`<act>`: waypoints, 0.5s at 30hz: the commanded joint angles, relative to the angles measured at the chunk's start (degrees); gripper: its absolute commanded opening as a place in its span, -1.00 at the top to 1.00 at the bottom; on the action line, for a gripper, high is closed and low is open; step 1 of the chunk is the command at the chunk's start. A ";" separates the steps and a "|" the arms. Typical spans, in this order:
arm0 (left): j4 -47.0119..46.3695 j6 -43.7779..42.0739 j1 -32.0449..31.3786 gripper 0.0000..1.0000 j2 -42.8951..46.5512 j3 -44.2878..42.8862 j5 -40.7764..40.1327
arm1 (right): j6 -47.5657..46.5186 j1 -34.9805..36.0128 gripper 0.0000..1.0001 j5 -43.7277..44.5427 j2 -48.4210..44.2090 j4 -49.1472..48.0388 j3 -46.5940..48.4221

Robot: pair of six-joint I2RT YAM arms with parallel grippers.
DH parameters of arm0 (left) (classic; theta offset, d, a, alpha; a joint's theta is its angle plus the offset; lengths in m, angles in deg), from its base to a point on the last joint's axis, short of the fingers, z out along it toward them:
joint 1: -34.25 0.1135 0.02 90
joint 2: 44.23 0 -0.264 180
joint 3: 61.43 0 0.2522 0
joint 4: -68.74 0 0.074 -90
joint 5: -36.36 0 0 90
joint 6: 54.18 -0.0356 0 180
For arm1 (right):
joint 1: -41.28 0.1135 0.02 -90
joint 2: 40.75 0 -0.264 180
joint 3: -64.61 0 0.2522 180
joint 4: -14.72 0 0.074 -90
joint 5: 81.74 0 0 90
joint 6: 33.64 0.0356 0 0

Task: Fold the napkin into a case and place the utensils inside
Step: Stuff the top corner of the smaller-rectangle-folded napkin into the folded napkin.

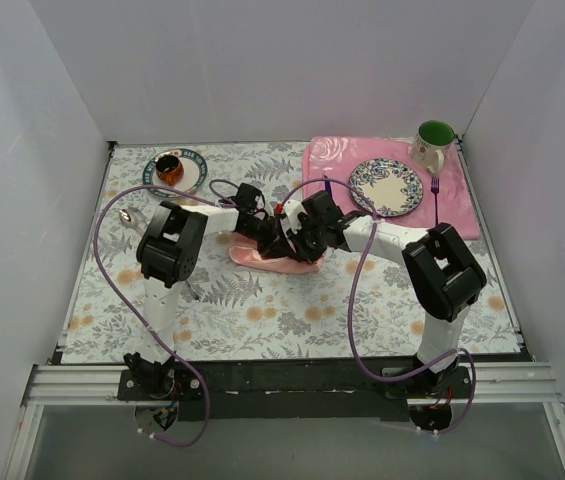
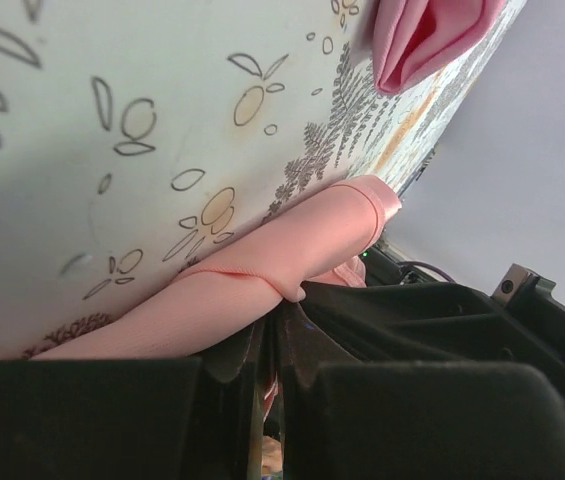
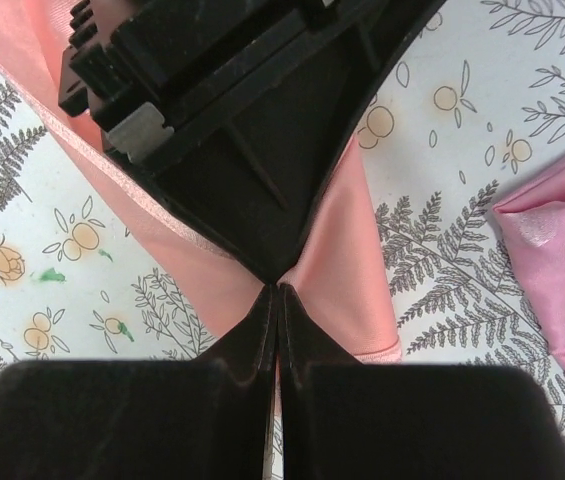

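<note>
A plain salmon-pink cloth napkin (image 1: 262, 258) lies near the middle of the leaf-and-flower printed worktop (image 1: 292, 310). It is gathered into a narrow, partly rolled strip rather than spread flat. Both black arms reach in over it and meet above its right half.

In the left wrist view the left jaws are pressed together with a fold of the napkin (image 2: 262, 270) pinched between them. The cloth curls away from them in a soft roll, and the roll's far end rests on the worktop (image 2: 112, 120).

In the right wrist view the right jaws are also pressed tight, their tips down on the napkin (image 3: 347, 250) and right against the dark body of the left arm (image 3: 232, 130). I cannot tell whether any cloth is caught between them.

A small shiny silver spoon (image 1: 127, 217) lies well to the left of the napkin, apart from it. Behind and to the left of the napkin is a small green-rimmed saucer (image 1: 198, 172) carrying a brown cup (image 1: 169, 167).

Behind and to the right of the napkin is a brighter pink rose-patterned placemat (image 1: 332, 155). On the placemat sit a blue-patterned round plate (image 1: 362, 172), a purple fork (image 1: 435, 190) and a white mug with a green inside (image 1: 434, 138). A corner of that placemat (image 3: 552, 250) shows just beside the napkin.
</note>
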 commanded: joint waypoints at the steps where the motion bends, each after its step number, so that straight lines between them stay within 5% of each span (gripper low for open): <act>1: -3.14 2.54 0.71 1.00 0.11 0.12 4.69 | 0.50 0.04 0.97 1.23 1.82 -0.25 -1.28; 6: -3.84 2.46 1.15 1.00 0.02 -0.14 5.57 | 0.94 -0.31 0.97 2.21 3.93 -0.87 -1.55; 15: -0.60 -1.49 4.05 0.47 8.37 1.26 8.03 | 1.29 -1.28 0.97 1.33 4.90 -1.48 -2.60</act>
